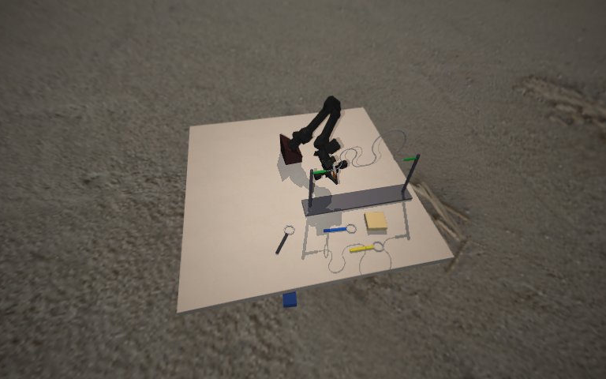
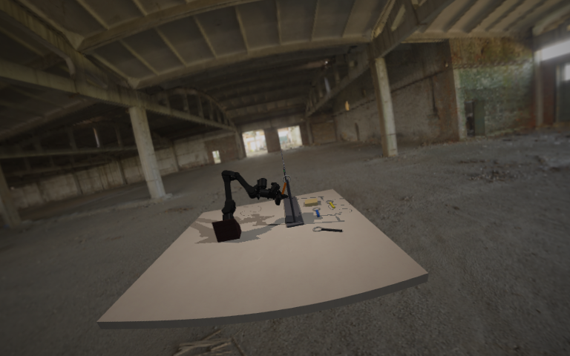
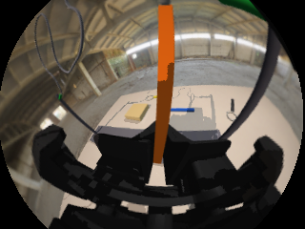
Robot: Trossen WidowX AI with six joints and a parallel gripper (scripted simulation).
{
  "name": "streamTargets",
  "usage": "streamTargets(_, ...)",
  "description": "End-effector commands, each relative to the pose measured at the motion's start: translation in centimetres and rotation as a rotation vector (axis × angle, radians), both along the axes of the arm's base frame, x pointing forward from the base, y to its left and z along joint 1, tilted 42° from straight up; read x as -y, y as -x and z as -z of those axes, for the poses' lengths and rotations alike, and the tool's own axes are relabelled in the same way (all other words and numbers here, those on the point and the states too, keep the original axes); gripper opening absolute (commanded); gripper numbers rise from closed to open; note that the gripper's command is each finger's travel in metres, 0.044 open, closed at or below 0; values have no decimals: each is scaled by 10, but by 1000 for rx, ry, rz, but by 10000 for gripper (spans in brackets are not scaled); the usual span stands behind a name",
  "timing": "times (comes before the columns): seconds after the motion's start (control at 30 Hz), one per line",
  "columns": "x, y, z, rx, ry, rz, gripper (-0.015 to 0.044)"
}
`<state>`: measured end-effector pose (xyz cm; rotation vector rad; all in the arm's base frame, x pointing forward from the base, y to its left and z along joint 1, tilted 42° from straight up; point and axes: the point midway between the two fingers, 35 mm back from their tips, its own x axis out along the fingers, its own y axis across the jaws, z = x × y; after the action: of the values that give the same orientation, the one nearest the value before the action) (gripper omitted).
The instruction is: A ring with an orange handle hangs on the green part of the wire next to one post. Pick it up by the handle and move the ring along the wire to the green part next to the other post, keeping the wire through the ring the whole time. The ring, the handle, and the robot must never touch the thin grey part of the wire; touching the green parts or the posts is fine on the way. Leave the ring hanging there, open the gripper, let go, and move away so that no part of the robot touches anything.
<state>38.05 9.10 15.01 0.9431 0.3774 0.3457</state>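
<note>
My gripper (image 1: 334, 179) (image 2: 282, 196) (image 3: 159, 122) is shut on the orange handle (image 1: 334, 174) (image 2: 284, 188) (image 3: 166, 43). The handle points down from its ring (image 2: 286, 178), close to the left post (image 1: 310, 190) of the top view. The ring is around the wire at the inner end of the left green part (image 1: 319, 172); whether it is over green or grey is too small to tell. The other green part (image 1: 409, 159) (image 3: 59, 96) is by the right post (image 1: 410, 174). The looping grey wire (image 1: 405, 136) runs between them. The ring is out of the wrist view.
A dark base bar (image 1: 361, 197) joins the posts. Beyond it lie a yellow block (image 1: 375, 220) (image 2: 311, 202) (image 3: 136, 112), a blue-handled ring (image 1: 334, 230), a yellow-handled ring (image 1: 360, 249) and a black-handled ring (image 1: 281, 243) (image 2: 332, 230). A blue block (image 1: 289, 299) is past the table edge.
</note>
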Motion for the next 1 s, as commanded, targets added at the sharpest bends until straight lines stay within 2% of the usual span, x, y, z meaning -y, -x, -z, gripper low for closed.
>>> streamTargets(0.0, 7, 1, 12, -7, 62, -5, -150)
streamTargets(0.43, 26, 1, 32, -2, 178, -7, -150)
streamTargets(0.97, 40, 1, 45, -1, 205, -7, -150)
